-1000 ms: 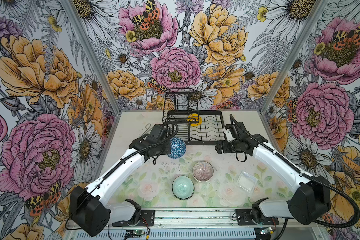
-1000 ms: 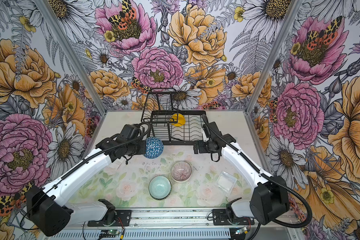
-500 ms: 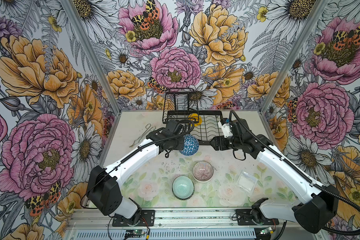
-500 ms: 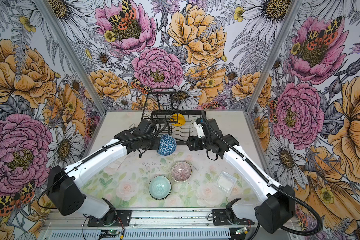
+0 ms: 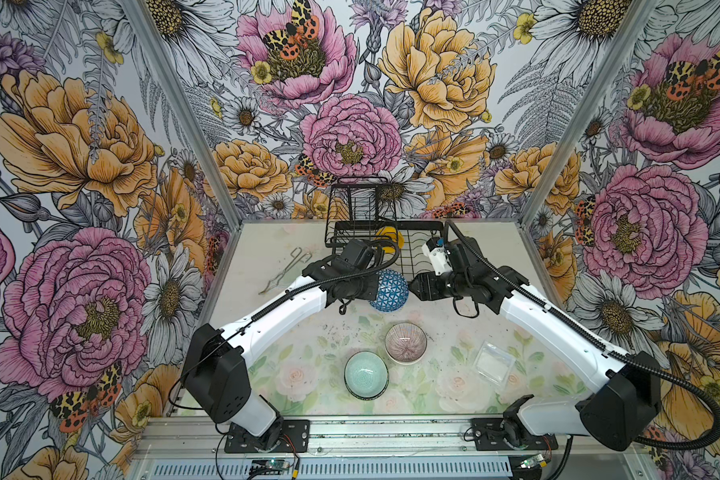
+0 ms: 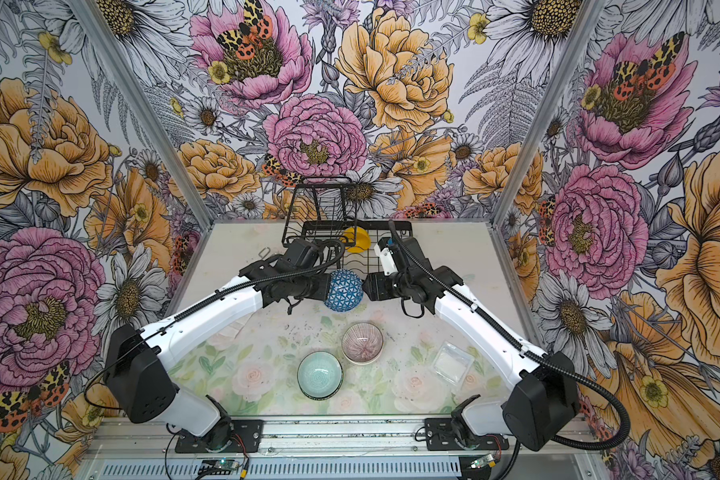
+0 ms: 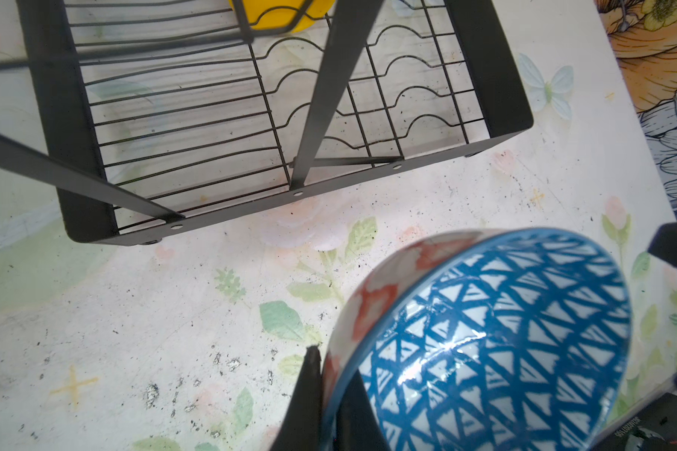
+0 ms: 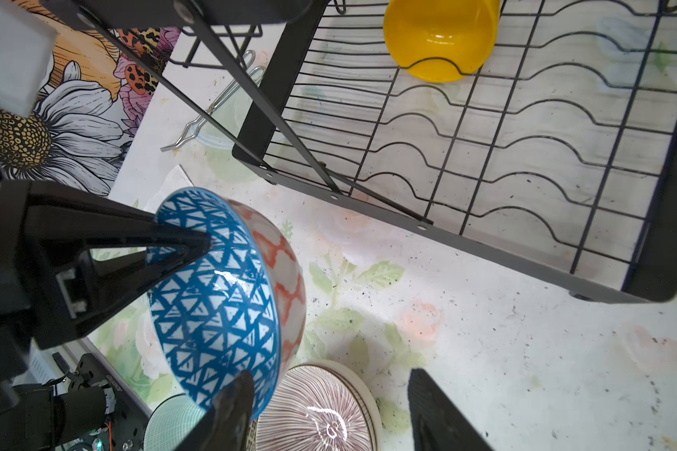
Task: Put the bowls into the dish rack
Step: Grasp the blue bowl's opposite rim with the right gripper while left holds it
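My left gripper is shut on the rim of the blue-patterned bowl, holding it on its side above the table, just in front of the black dish rack. My right gripper is open at the bowl's opposite rim. One finger is over the bowl's inside and the other stands well apart from it. A yellow bowl leans in the rack. The pink-striped bowl and the pale teal bowl sit upright on the table below.
A clear square tub lies on the table at the front right. Thin metal tongs lie left of the rack. The rack's raised shelf stands at the back, against the flowered wall.
My left arm has carried the blue bowl rightward to the rack's front. My right gripper has swung left to meet the bowl's rim, and its jaws have narrowed.
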Available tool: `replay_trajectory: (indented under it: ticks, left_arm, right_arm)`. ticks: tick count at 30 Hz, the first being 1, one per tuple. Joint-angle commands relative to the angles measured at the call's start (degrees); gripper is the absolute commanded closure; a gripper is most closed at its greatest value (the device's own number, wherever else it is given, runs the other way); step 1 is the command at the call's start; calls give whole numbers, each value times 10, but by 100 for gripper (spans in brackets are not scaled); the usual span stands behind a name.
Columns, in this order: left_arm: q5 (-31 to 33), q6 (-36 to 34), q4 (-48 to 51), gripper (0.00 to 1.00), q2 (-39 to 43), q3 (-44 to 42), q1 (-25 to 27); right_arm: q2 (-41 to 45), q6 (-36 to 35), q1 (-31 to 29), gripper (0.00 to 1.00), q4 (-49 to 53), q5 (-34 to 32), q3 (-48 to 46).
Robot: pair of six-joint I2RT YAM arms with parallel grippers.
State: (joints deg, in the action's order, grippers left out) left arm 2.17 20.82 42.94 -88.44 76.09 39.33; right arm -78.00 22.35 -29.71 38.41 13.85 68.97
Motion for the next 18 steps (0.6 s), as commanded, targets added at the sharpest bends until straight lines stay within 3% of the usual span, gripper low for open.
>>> replay_trajectory:
  ticks: [1,9,18]
  left_arm:
    - [-20,-1,-45,100,-1,17,7]
    - [-38,-1,-65,100,-5,18,12]
    - [-40,-1,-67,100,-6,15,15]
  right_arm:
    - [-10,8,-5,37,-20,11,17]
    - [-36,21,-11,43,-43,17,6]
    - [-50,23,-14,66,-54,15,6]
